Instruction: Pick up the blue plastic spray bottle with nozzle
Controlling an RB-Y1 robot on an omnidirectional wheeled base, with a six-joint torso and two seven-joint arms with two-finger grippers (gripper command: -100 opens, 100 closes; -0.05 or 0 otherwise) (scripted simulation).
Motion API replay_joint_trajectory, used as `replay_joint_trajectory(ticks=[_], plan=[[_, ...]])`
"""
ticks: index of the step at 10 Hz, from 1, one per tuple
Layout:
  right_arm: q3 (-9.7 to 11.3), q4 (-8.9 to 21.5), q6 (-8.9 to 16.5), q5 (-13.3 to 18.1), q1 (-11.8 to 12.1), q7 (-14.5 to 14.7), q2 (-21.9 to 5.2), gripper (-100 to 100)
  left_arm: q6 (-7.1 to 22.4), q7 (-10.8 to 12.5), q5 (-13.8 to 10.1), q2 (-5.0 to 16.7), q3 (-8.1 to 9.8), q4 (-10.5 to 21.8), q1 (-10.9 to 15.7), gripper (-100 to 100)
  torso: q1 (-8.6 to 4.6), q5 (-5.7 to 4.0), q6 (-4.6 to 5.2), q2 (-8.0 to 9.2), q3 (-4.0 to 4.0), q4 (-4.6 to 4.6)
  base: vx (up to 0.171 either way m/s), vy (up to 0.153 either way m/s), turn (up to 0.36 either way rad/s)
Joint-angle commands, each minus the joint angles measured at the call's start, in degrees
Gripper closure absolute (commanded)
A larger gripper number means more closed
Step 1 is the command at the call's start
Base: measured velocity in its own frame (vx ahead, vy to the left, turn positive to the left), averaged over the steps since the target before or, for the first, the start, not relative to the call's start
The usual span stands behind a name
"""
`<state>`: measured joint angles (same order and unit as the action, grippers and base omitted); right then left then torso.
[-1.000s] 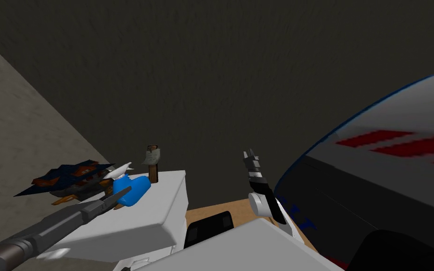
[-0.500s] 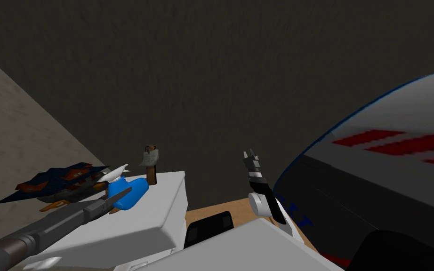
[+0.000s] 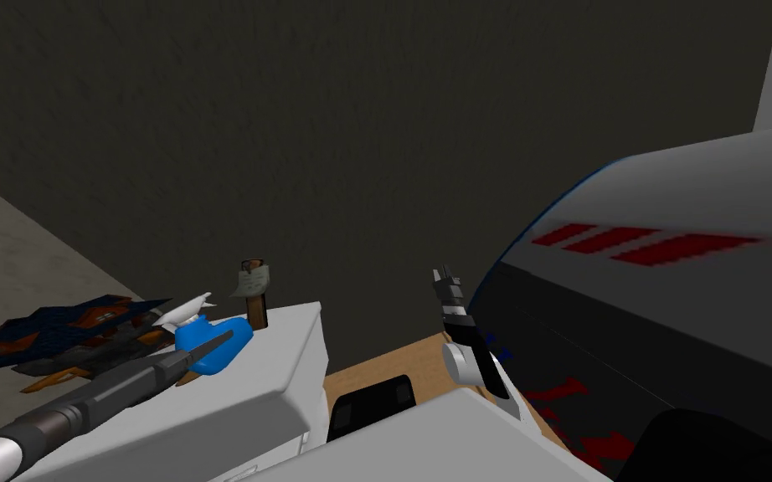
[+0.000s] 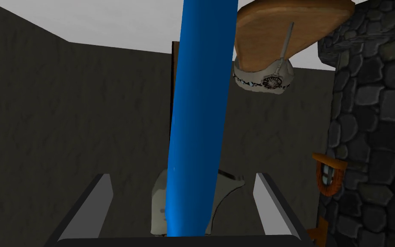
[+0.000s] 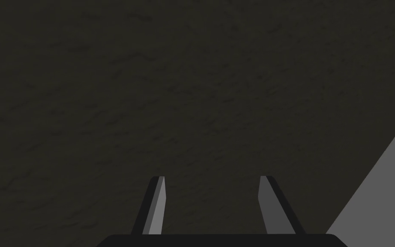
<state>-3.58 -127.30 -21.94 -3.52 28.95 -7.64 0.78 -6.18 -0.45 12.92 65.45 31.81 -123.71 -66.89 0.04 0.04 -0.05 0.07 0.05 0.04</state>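
Note:
The blue spray bottle (image 3: 213, 345) with a white nozzle (image 3: 190, 308) lies on a white cabinet top (image 3: 280, 368) at my left. My left gripper (image 3: 221, 339) reaches in over it from the lower left. In the left wrist view the blue bottle body (image 4: 196, 120) runs straight out between the fingers of my left gripper (image 4: 181, 176), which stand open, each with a gap to the bottle. My right gripper (image 3: 440, 272) is raised at centre right, and its wrist view shows this right gripper (image 5: 211, 178) open with nothing in it.
A brown post with a grey-white cap (image 3: 252, 291) stands just behind the bottle. A dark blue and orange model building (image 3: 58, 335) with stone walls (image 4: 372, 128) sits close beside it. A big grey and black curved body with red stripes (image 3: 669, 276) fills the right. A dark wall lies behind.
The whole head picture has slid left, so my head or base has turned. The bottle and the post keep the same places relative to each other, but my left gripper is now further right over the bottle.

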Motion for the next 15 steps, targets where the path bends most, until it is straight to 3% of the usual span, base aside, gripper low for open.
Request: replay_joint_trajectory(ticks=[1, 2, 3, 5, 9, 10, 11, 13, 15], plan=[[0.0, 0.0, 0.0, 0.0, 0.0, 0.0, 0.0, 0, 0.1, -0.2, 0.2, -0.6, 0.19, 2.9, -0.4, -100, 0.0, 0.0, 0.0, 0.0, 0.0, 0.0, 0.004, 0.002, 0.014], [0.0, 0.0, 0.0, 0.0, 0.0, 0.0, 0.0, 0, -2.5, 1.6, -0.6, 1.0, -2.76, 5.0, 3.1, -100, 0.0, 0.0, 0.0, -0.07, -0.05, -0.02, -0.117, -0.045, -0.381], [0.0, 0.0, 0.0, 0.0, 0.0, 0.0, 0.0, 0, -2.5, 1.6, -0.6, 1.0, -4.55, 6.9, 5.0, -100, -0.16, -0.02, 0.13, 0.19, 0.08, 0.01, -0.152, -0.066, -0.467], [0.0, 0.0, 0.0, 0.0, 0.0, 0.0, 0.0, 0, -2.5, 1.6, -0.6, 1.0, -5.33, 10.6, 7.2, -100, -0.23, 0.18, 0.39, -0.19, -0.2, -0.18, -0.086, -0.018, -0.127], [0.0, 0.0, 0.0, 0.0, 0.0, 0.0, 0.0, 0, -2.5, 1.6, -0.6, 1.0, -5.33, 15.8, 7.2, -100, 0.1, 0.29, 0.24, -0.7, -0.52, -0.34, -0.002, 0.001, 0.009], [0.0, 0.0, 0.0, 0.0, 0.0, 0.0, 0.0, 0, -5.1, 3.4, -1.3, 2.6, -8.38, 17.6, 10.2, -100, 0.22, 0.34, 0.22, -0.71, -0.53, -0.36, -0.111, -0.06, -0.36], [0.0, 0.0, 0.0, 0.0, 0.0, 0.0, 0.0, 0, -5.1, 3.4, -1.3, 2.6, -9.98, 19.1, 11.8, -100, 0.15, 0.36, 0.33, -0.47, -0.42, -0.33, -0.159, -0.09, -0.504], [0.0, 0.0, 0.0, 0.0, 0.0, 0.0, 0.0, 0, -5.1, 3.4, -1.3, 2.6, -10.84, 22.6, 14.8, -100, 0.17, 0.5, 0.47, -0.6, -0.51, -0.39, -0.079, -0.018, -0.102], [0.0, 0.0, 0.0, 0.0, 0.0, 0.0, 0.0, 0, -5.1, 3.4, -1.3, 2.6, -10.84, 25.9, 14.8, -100, 0.35, 0.54, 0.43, -0.88, -0.67, -0.46, -0.01, 0.006, 0.036]])
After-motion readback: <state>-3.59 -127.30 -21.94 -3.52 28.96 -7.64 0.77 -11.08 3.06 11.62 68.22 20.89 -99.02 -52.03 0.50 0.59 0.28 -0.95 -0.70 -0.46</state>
